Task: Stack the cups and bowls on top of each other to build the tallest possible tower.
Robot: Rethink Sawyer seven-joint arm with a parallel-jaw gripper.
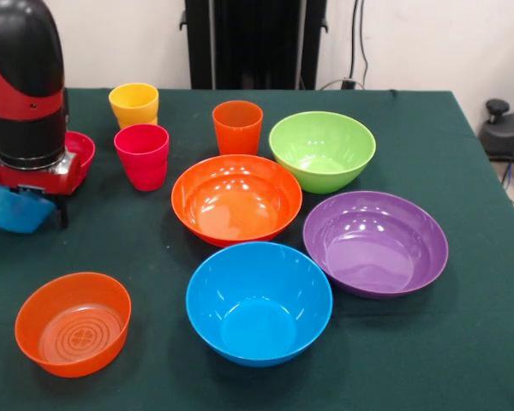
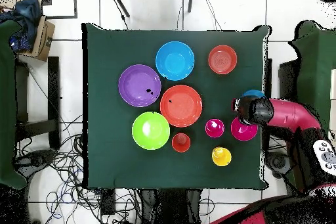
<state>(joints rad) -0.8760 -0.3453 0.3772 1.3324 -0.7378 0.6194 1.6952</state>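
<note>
My gripper (image 1: pixel 36 204) hangs over the table's left side, shut on the rim of the small translucent blue bowl (image 1: pixel 14 211), which is tilted and lifted. In the overhead view the gripper (image 2: pixel 252 108) is mostly under the arm, with the blue bowl (image 2: pixel 252 94) peeking out. The small magenta bowl (image 1: pixel 82 147) sits just behind it. The yellow cup (image 1: pixel 134 103), red-pink cup (image 1: pixel 142 154) and orange cup (image 1: pixel 237 126) stand upright. The lime green (image 1: pixel 322 150), large orange (image 1: pixel 236 197), purple (image 1: pixel 375 241), blue (image 1: pixel 259 301) and small translucent orange (image 1: pixel 73 323) bowls lie separately. No tower shows.
The green tablecloth (image 1: pixel 463 342) covers the table; its left edge is close to the gripper. The robot's pedestal (image 1: pixel 255 43) stands behind the far edge. In the overhead view a box (image 2: pixel 41 37) sits off the table at the left.
</note>
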